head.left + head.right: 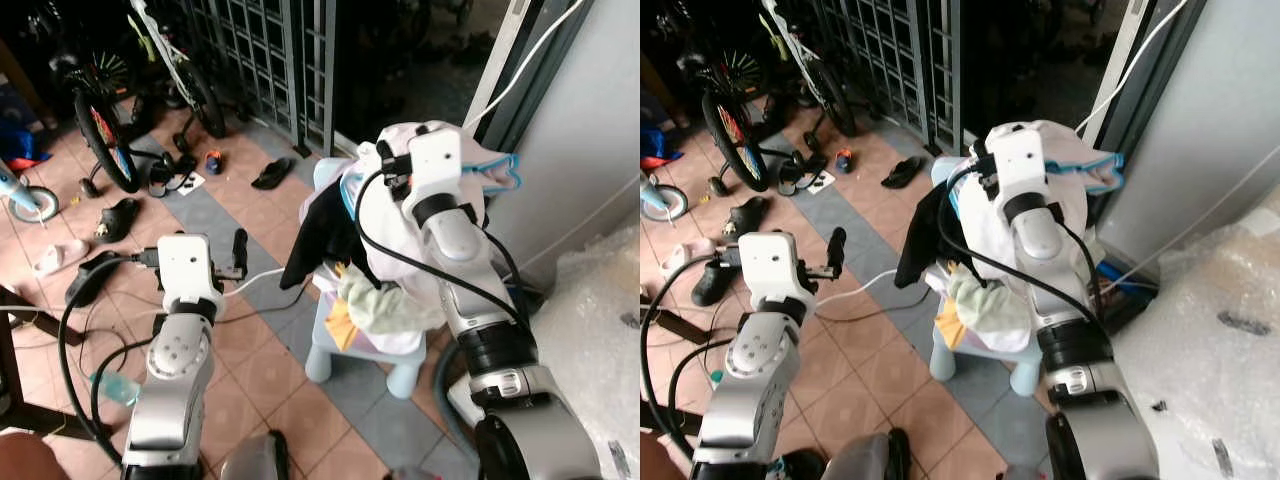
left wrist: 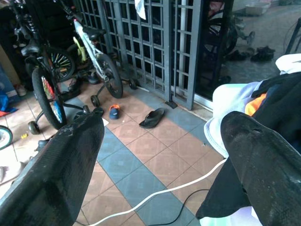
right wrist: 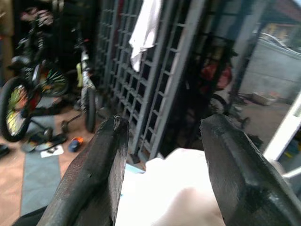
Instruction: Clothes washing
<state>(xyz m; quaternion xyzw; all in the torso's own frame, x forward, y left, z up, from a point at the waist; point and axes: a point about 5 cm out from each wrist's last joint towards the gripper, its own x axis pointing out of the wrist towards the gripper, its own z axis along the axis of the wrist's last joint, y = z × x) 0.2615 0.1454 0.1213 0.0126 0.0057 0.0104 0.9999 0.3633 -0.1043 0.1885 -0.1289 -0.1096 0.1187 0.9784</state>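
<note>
One heap of clothes [image 1: 385,290] on a stool [image 1: 345,350].
We hover our right gripper [image 3: 162,155] above it, fingers apart (soft, limp: pinch a top fold).

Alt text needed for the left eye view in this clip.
A pile of clothes sits heaped on a pale blue stool, with the right gripper raised over it. The left gripper is open above the tiled floor; bicycles and sandals lie beyond.

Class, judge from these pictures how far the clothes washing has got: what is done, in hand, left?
Done: nothing visibly washed; the clothes pile lies on the blue stool. In hand: the right gripper, open, hovers over the pile's white garment; the left gripper is open beside it. Left: gripping, carrying, washing.
</note>
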